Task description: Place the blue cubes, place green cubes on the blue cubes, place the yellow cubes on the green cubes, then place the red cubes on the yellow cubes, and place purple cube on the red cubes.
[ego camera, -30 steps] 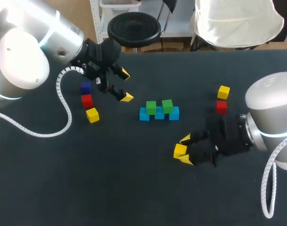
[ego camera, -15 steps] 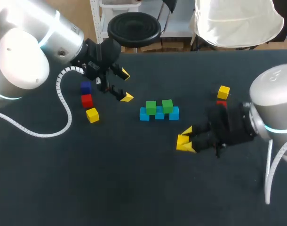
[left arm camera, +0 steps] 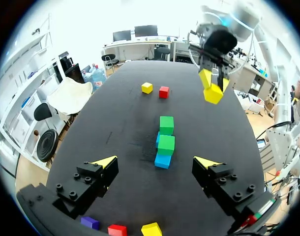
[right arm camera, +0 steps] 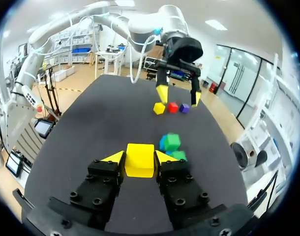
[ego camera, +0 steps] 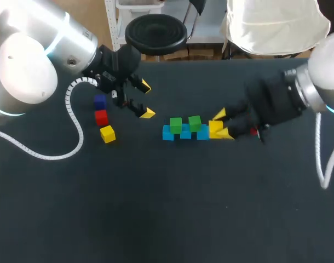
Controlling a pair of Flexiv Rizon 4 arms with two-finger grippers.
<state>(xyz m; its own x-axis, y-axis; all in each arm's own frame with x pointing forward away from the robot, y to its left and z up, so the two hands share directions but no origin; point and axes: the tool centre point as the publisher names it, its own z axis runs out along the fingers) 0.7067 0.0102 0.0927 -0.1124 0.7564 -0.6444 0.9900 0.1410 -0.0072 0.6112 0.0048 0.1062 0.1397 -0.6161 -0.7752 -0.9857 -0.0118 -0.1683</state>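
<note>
Yellow catches the eye first: the right end effector (ego camera: 220, 126) is clamped on a yellow cube (ego camera: 214, 129), a finger pressing each side, and holds it clear of the dark worktop (ego camera: 156, 208), near the right end of the row of blue cubes (ego camera: 184, 133) at its middle. Two green cubes (ego camera: 176, 124) sit on top of that row. The left end effector (ego camera: 146, 99) hangs over the far left part with its fingers spread wide, gripping nothing. Close by it a purple cube (ego camera: 99, 102), a red cube (ego camera: 101, 117) and a second yellow cube (ego camera: 107, 134) lie in a short line. Seen from the left wrist, a third yellow cube (left arm camera: 147, 87) and a second red cube (left arm camera: 164, 92) lie side by side beyond the row.
</note>
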